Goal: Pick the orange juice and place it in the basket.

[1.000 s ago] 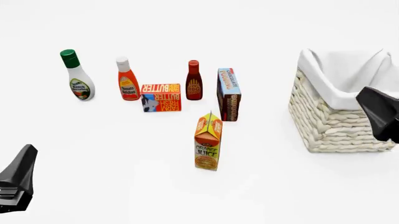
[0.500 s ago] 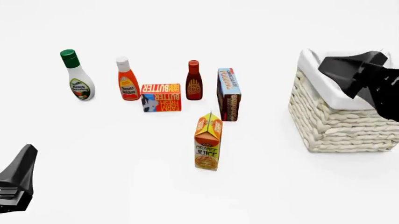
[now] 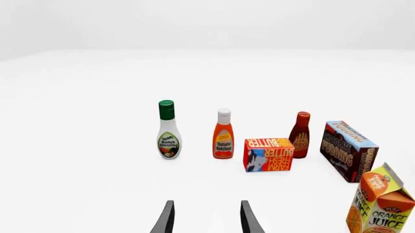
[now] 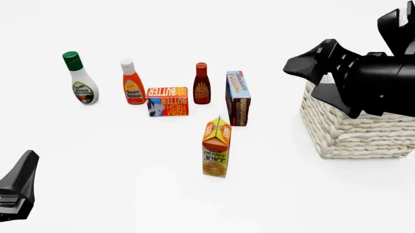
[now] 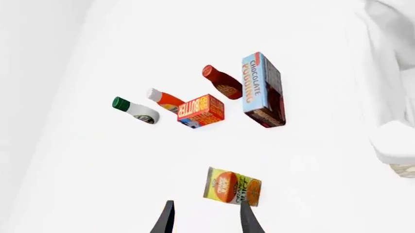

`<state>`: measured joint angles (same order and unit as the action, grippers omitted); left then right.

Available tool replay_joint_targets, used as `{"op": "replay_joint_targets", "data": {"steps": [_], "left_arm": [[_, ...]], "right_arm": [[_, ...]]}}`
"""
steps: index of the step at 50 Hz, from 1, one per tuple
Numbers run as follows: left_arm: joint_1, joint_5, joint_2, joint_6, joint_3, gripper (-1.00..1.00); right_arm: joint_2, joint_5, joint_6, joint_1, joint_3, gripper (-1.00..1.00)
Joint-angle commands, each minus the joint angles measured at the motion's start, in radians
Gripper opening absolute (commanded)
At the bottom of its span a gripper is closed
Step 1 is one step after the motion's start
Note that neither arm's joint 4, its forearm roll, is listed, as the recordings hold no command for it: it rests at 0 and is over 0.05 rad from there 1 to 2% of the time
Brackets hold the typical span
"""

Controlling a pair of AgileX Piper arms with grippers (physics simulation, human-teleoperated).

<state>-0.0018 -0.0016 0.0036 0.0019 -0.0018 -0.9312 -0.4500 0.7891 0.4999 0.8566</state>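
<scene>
The orange juice carton (image 4: 216, 148) stands upright in the middle of the table, in front of the other groceries. It also shows in the left wrist view (image 3: 382, 204) and the right wrist view (image 5: 233, 186). The wicker basket (image 4: 353, 133) with white cloth lining stands at the right; its cloth rim shows in the right wrist view (image 5: 394, 143). My right gripper (image 4: 300, 77) hangs high over the basket's left side, open and empty (image 5: 206, 221), pointing down toward the carton. My left gripper (image 4: 26, 165) rests low at the near left, open and empty (image 3: 207, 221).
Behind the carton stand a green-capped ranch bottle (image 4: 81, 80), a white-capped ketchup bottle (image 4: 133, 83), a flat butter box (image 4: 167, 101), a dark red sauce bottle (image 4: 201, 83) and a chocolate pudding box (image 4: 238, 98), which is closest to the carton.
My right arm has risen from the right edge and swung left over the basket toward the groceries. The left arm and all objects have not moved.
</scene>
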Motion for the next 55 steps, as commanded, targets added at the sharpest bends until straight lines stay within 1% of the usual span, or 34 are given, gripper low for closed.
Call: {"op": "replay_joint_targets", "data": {"steps": [1,4,7,9,10,11,12,13,15,18,21,24,26,36,38,41,42,47,51,53,55], "left_arm": [[0.0,0.0,0.0,0.0,0.0,1.0],[0.0,0.0,0.0,0.0,0.0,1.0],[0.0,0.0,0.0,0.0,0.0,1.0],[0.0,0.0,0.0,0.0,0.0,1.0],[0.0,0.0,0.0,0.0,0.0,1.0],[0.0,0.0,0.0,0.0,0.0,1.0],[0.0,0.0,0.0,0.0,0.0,1.0],[0.0,0.0,0.0,0.0,0.0,1.0],[0.0,0.0,0.0,0.0,0.0,1.0],[0.0,0.0,0.0,0.0,0.0,1.0],[0.0,0.0,0.0,0.0,0.0,1.0],[0.0,0.0,0.0,0.0,0.0,1.0],[0.0,0.0,0.0,0.0,0.0,1.0],[0.0,0.0,0.0,0.0,0.0,1.0],[0.0,0.0,0.0,0.0,0.0,1.0],[0.0,0.0,0.0,0.0,0.0,1.0],[0.0,0.0,0.0,0.0,0.0,1.0],[0.0,0.0,0.0,0.0,0.0,1.0],[0.0,0.0,0.0,0.0,0.0,1.0],[0.0,0.0,0.0,0.0,0.0,1.0],[0.0,0.0,0.0,0.0,0.0,1.0]], "right_arm": [[-0.112,-0.067,0.088,0.079,0.077,1.0],[-0.151,-0.099,0.091,0.086,0.102,1.0],[-0.165,-0.099,0.12,0.108,0.107,1.0],[-0.175,-0.116,0.119,0.106,0.125,1.0],[-0.2,-0.159,0.084,0.09,0.166,1.0],[-0.213,-0.178,0.076,0.089,0.183,1.0],[-0.21,-0.172,0.095,0.101,0.186,1.0],[-0.215,-0.178,0.098,0.108,0.196,1.0],[-0.245,-0.222,0.082,0.105,0.24,1.0],[-0.268,-0.243,0.104,0.133,0.261,1.0],[-0.304,-0.291,0.093,0.137,0.303,1.0],[-0.321,-0.316,0.103,0.152,0.328,1.0],[-0.34,-0.353,0.099,0.153,0.352,1.0],[-0.382,-0.43,0.125,0.184,0.415,1.0],[-0.395,-0.449,0.121,0.184,0.44,1.0],[-0.413,-0.473,0.13,0.196,0.469,1.0],[-0.428,-0.494,0.12,0.192,0.493,1.0],[-0.453,-0.515,0.145,0.218,0.517,1.0],[-0.488,-0.548,0.137,0.218,0.56,1.0],[-0.506,-0.556,0.144,0.23,0.579,1.0],[-0.535,-0.587,0.129,0.221,0.619,1.0]]}}
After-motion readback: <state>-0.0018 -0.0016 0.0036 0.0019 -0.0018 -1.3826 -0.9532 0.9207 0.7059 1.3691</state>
